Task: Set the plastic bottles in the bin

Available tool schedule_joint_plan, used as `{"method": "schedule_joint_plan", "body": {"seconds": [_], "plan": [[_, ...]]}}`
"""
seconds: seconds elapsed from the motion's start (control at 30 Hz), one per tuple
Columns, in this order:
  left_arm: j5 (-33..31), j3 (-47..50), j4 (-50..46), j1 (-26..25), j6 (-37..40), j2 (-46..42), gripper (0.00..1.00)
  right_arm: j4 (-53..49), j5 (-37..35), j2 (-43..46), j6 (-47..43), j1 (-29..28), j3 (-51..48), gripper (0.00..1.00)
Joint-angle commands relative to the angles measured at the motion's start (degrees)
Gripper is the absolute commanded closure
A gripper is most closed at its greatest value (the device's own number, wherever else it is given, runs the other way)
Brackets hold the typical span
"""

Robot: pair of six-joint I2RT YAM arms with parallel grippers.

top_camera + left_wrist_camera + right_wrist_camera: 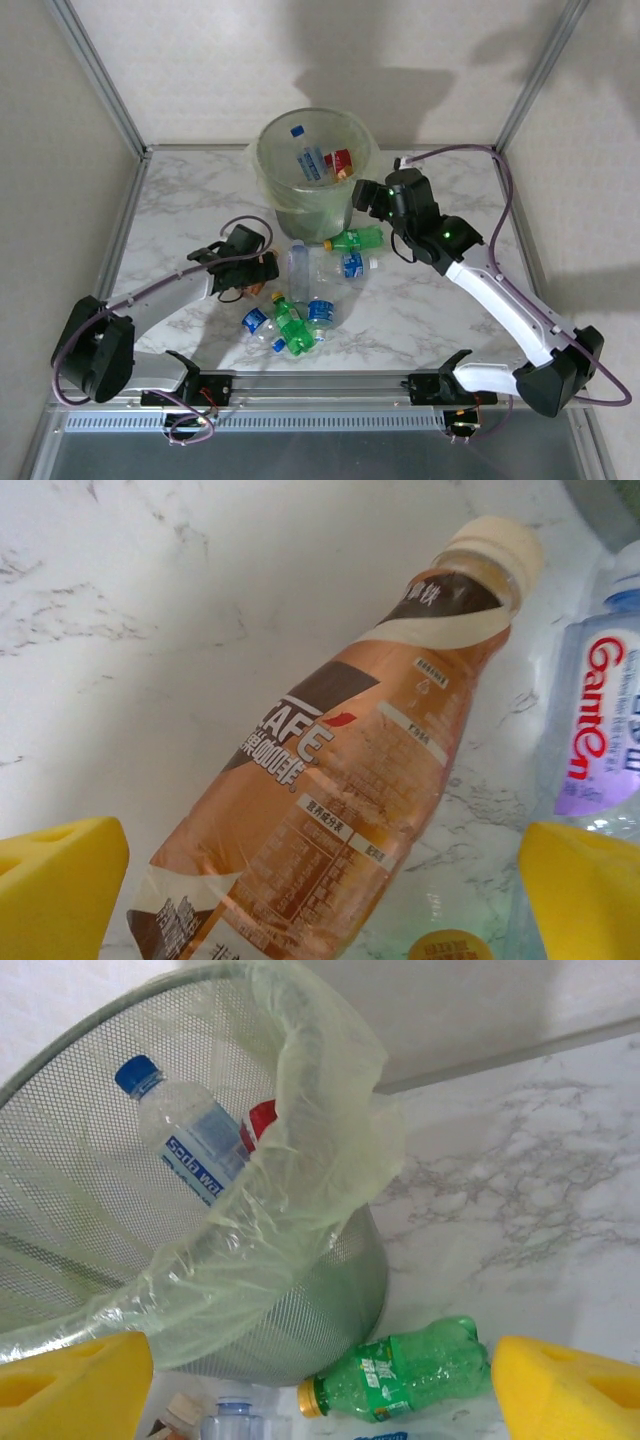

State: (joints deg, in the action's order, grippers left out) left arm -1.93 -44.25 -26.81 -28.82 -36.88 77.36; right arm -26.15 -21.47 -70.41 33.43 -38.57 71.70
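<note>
Near and left of the bin [268, 150], the left pincer [322, 885] is hanging wide open over a brown coffee bottle [340, 780] lying flat on the worktop [150, 630]. Nothing is being held. The bottle's body is sitting between the two yellow pads, and its long axis is slanting across their line with the cream cap pointing toward the bin. Any closing would likely need a slight wrist turn to meet the sides squarely. The bottle's base is running off the wrist view's lower edge, and from overhead the arm's head is covering most of it.

In front of the bin, the loose bottles [300, 310] are lying in a heap. A clear one with a red-lettered label [600, 720] is lying just beside the brown bottle, close enough to get nudged.

At the bin's right side, the right pincer [320, 1388] is standing open and empty above a green bottle [410, 1370]. That bottle is resting at the bin's foot, with its yellow cap pointing along the bin's base. I judge this arm to be the nearer one to it. Inside the bin, a blue-capped bottle [185, 1140] is partly veiled by the liner.
</note>
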Motion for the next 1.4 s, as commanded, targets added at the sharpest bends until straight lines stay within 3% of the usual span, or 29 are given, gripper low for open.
{"method": "schedule_joint_plan", "body": {"seconds": [0.0,0.43,0.8,1.37], "plan": [[-0.5,-1.5,-0.9,-0.8,2.2,2.1,0.0,0.0,0.8,1.8,2.4,-0.3,-1.1,0.12],[-7.3,-2.4,-0.7,-0.2,3.3,8.2,0.07,-0.5,1.7,2.9,3.6,-0.2,-2.9,0.12],[-6.7,-2.7,2.7,2.8,3.5,10.9,0.18,-0.5,2.2,2.8,4.2,-0.2,-3.9,0.12],[-4.9,-7.2,3.8,7.3,5.6,13.0,0.03,0.0,2.3,2.7,4.7,-0.2,-5.2,0.1]]}}
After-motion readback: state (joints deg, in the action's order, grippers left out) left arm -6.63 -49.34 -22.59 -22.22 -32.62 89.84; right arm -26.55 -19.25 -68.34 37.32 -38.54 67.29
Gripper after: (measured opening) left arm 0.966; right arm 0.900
